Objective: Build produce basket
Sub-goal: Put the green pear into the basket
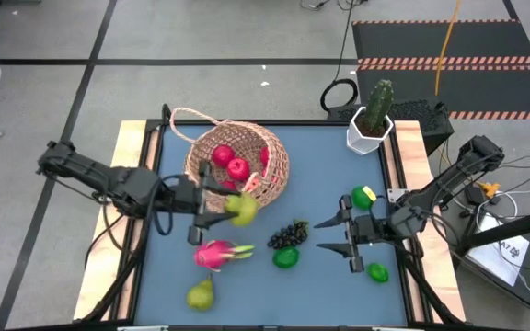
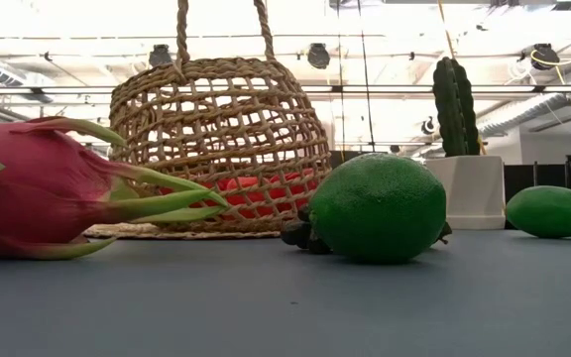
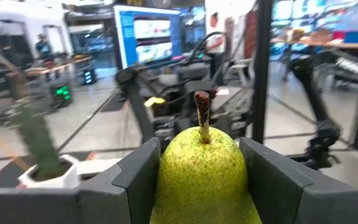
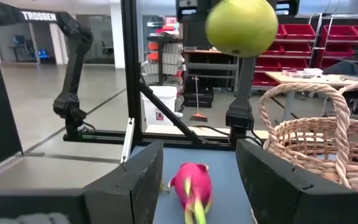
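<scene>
Two dark fingers (image 3: 135, 177) of the left gripper (image 1: 221, 212) clamp a yellow-green pear (image 3: 202, 177) between them, one flat pad on each flank, its brown stem standing up above them. The pear's skin is speckled and matte, its body narrowing toward the stem. In the high view the held pear hangs just beside the near rim of the basket (image 1: 270, 179), above the table (image 1: 320, 184) rather than inside the wicker.

The basket is round, tan, openly woven, with a thin loop handle arching off its far-left side; red round fruits (image 1: 231, 162) lie inside it. Near the gripper, a pink dragon fruit (image 1: 215, 254) with green leafy scales lies on the blue-grey tabletop, and a second pear (image 1: 201, 294) sits nearer still. A dark grape bunch (image 1: 289, 233) and a glossy, pebbled lime (image 1: 286, 258) rest close together right of the dragon fruit.

The right gripper (image 1: 336, 234) waits over the table's right part, its fingers parted and holding nothing. Another lime (image 1: 377, 272) lies just near of it, and a green fruit (image 1: 363, 196) lies on its far side. A green cactus in a white angular pot (image 1: 372, 119) stands at the far right corner
</scene>
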`<state>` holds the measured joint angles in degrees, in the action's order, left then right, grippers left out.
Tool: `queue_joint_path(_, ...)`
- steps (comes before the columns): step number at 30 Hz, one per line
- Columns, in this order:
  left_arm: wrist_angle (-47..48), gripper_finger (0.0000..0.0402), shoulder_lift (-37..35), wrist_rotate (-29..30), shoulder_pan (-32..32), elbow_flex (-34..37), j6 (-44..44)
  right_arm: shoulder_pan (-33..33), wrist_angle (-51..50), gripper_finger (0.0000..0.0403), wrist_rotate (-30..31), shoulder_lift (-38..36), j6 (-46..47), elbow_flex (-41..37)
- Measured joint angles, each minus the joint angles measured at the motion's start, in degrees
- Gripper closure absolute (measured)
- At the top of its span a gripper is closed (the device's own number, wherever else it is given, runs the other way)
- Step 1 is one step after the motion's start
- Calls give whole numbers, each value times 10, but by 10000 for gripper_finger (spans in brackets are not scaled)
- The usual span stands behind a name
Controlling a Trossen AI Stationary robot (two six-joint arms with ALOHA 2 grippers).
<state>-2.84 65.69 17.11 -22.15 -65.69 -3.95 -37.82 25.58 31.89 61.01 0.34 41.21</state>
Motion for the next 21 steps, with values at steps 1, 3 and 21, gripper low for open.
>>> queue_joint_path(1,17,190,-11,10,0,0,-1,0,3,206,0,0,0,0)
queue_joint_path(3,47,190,-29,34,0,0,0,0,5,206,-1,0,-1,0)
queue_joint_path(21,91,190,-85,169,0,0,-4,0,3,206,-2,0,-12,0)
